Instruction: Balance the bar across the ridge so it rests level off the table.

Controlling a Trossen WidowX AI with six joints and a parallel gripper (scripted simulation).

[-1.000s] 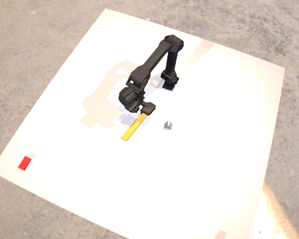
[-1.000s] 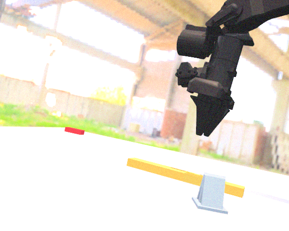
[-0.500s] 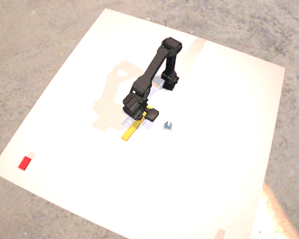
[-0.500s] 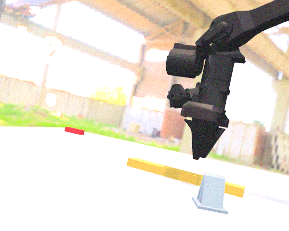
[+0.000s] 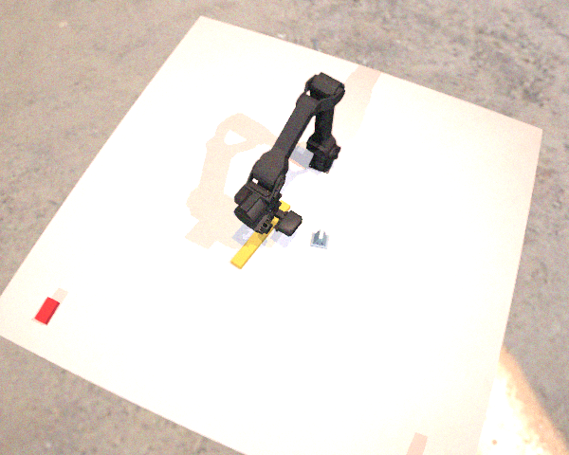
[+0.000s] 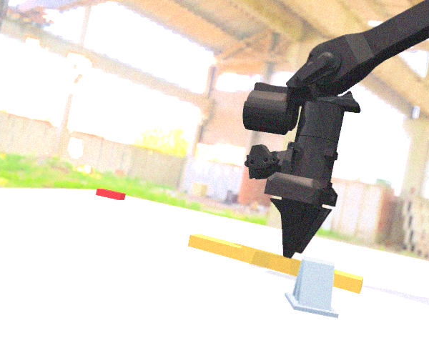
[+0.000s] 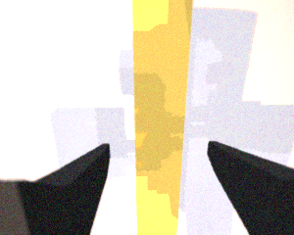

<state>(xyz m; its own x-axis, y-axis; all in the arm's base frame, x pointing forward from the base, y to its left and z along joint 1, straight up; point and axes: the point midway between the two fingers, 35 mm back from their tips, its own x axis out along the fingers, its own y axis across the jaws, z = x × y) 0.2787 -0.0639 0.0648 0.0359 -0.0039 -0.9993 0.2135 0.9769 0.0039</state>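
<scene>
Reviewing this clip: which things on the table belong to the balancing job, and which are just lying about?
Part of the job:
yellow bar, lying flat
grey ridge block, apart from the bar
gripper, open and straddling the bar

Just lying about:
red block, near a table corner

The bar point(image 7: 159, 117) between the open jaws is flat yellow, smooth and matt, like painted plastic, with no grain or sheen; the gripper point(image 6: 290, 254) above it is dark charcoal, a matt moulded-plastic look with a faint soft shine on its rounded housings; its fingers are near black and dull; the ridge point(image 6: 314, 286) just to one side of the jaws is pale grey-blue, smooth and slightly satin, whether metal or plastic cannot be told; the table point(image 5: 373, 318) under the jaws is plain white, smooth and matt, paper-like; the block point(image 5: 46, 310) well away from the jaws is uniform red and matt; the ground point(image 5: 54, 59) around the table is rough, mottled grey like concrete.
</scene>
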